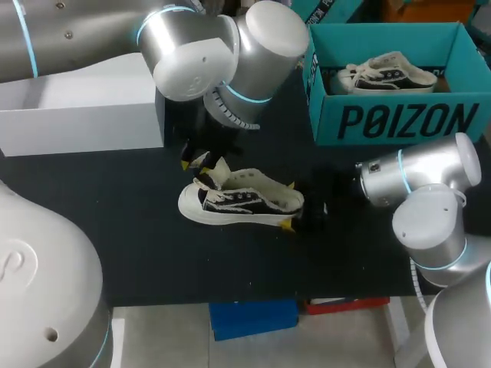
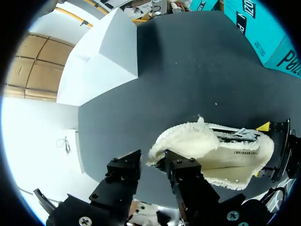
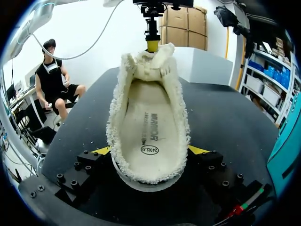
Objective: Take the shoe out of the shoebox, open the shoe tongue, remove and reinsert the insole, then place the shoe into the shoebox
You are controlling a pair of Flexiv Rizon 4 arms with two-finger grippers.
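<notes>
A low shoe (image 1: 242, 203) with a black side, white sole and fleece lining lies on the black table, toe toward my left arm. My right gripper (image 1: 288, 204) is shut on its heel, one yellow tip on each side (image 3: 150, 150). The insole (image 3: 146, 136) lies flat inside the shoe. The fleece tongue (image 3: 149, 63) stands up at the far end. My left gripper (image 2: 153, 157) is at the tongue (image 2: 188, 141) with its fingers apart; the tongue's edge rests against one finger (image 2: 181, 172). In the head view this gripper (image 1: 196, 162) hangs just above the toe end.
The teal shoebox (image 1: 399, 119) stands open at the back right with a second matching shoe (image 1: 387, 74) inside. A white box (image 1: 84, 115) sits at the back left. The black table (image 1: 153, 253) has bare room in front of the shoe.
</notes>
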